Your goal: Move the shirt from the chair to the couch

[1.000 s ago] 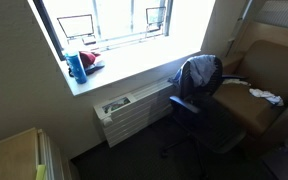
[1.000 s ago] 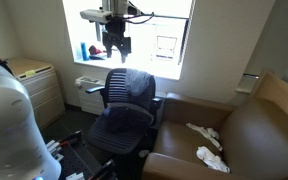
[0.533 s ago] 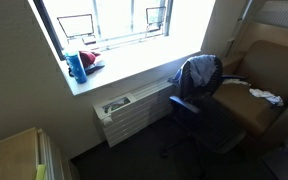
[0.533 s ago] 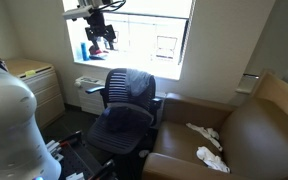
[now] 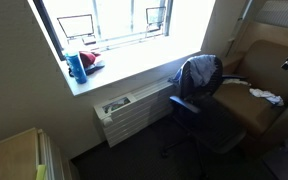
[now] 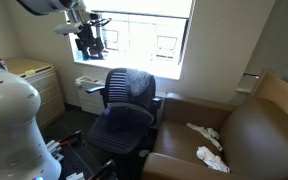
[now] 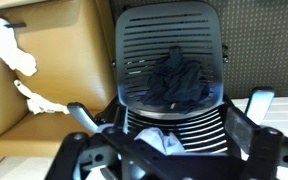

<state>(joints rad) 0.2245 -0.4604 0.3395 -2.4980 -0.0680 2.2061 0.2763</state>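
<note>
The gripper (image 6: 88,40) is above the black mesh office chair (image 6: 119,128), jaws wide and empty; the dark blue shirt (image 7: 174,82) still lies there, tan leather couch (image 6: 244,125) unreached

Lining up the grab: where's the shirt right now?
The shirt is crumpled on the seat of the office chair, seen in both exterior views, with the couch right beside it and the window behind.
</note>
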